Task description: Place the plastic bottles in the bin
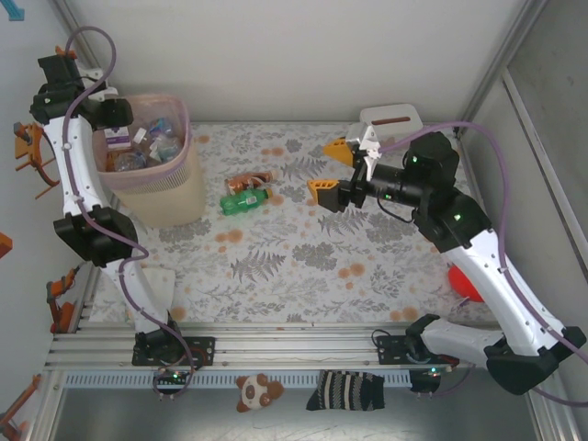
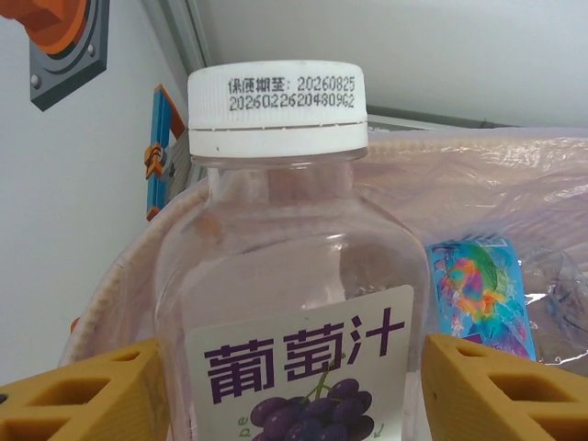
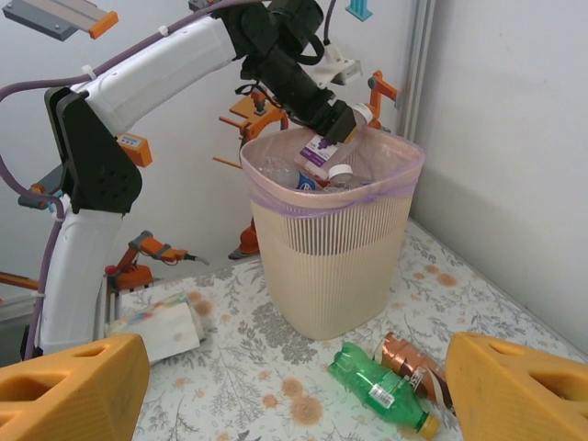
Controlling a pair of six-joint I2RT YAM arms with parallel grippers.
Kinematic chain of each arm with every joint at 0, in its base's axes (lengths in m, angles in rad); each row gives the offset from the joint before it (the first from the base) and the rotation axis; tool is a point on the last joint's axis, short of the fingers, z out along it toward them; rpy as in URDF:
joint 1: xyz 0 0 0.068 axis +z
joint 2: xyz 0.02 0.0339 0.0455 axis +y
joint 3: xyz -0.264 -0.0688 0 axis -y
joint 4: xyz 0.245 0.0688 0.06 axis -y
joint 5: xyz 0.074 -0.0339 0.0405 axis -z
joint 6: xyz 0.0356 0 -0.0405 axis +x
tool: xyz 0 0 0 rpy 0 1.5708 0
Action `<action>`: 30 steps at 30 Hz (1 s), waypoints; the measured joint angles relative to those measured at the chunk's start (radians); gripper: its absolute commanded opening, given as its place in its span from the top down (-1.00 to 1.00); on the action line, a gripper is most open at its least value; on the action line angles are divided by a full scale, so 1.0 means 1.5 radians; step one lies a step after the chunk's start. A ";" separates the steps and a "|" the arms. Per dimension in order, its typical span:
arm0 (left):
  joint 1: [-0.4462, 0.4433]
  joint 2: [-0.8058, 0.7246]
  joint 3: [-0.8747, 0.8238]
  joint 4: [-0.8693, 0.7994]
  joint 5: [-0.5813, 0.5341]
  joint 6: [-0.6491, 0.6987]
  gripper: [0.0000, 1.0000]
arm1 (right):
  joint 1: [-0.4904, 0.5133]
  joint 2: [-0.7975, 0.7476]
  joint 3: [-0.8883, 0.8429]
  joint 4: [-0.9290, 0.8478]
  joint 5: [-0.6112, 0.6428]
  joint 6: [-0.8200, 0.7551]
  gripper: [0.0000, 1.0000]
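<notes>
A clear plastic bottle [image 2: 285, 248] with a white cap and a purple grape label sits between the yellow fingers of my left gripper [image 2: 294, 390], which press on both its sides. It hangs cap-up in the mouth of the pale-pink bin [image 3: 331, 266], also seen at the far left [image 1: 188, 152], with several bottles inside. A green bottle [image 1: 243, 200] and a copper-labelled bottle [image 1: 250, 181] lie on the table right of the bin. My right gripper [image 1: 329, 168] hovers open beyond them, nothing between its fingers [image 3: 73, 386]; the green bottle [image 3: 377, 381] lies low between them.
A white-pink lidded box [image 1: 390, 118] stands at the back right. A white wrapped packet [image 3: 156, 322] lies near the left arm's base. A red object [image 1: 464, 280] sits by the right arm. A plush toy [image 1: 255, 390] and striped sock [image 1: 344, 390] lie below the front rail.
</notes>
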 measured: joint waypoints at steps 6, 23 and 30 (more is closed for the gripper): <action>-0.001 -0.012 0.000 0.000 -0.011 0.000 -0.23 | 0.000 -0.004 0.000 0.000 0.000 0.000 -0.65; -0.023 -0.083 -0.066 0.005 -0.045 0.034 -0.90 | 0.000 -0.011 -0.003 0.000 -0.001 -0.002 -0.65; -0.040 -0.076 -0.136 0.047 -0.083 0.036 -0.88 | 0.000 -0.017 -0.009 0.000 0.000 -0.002 -0.65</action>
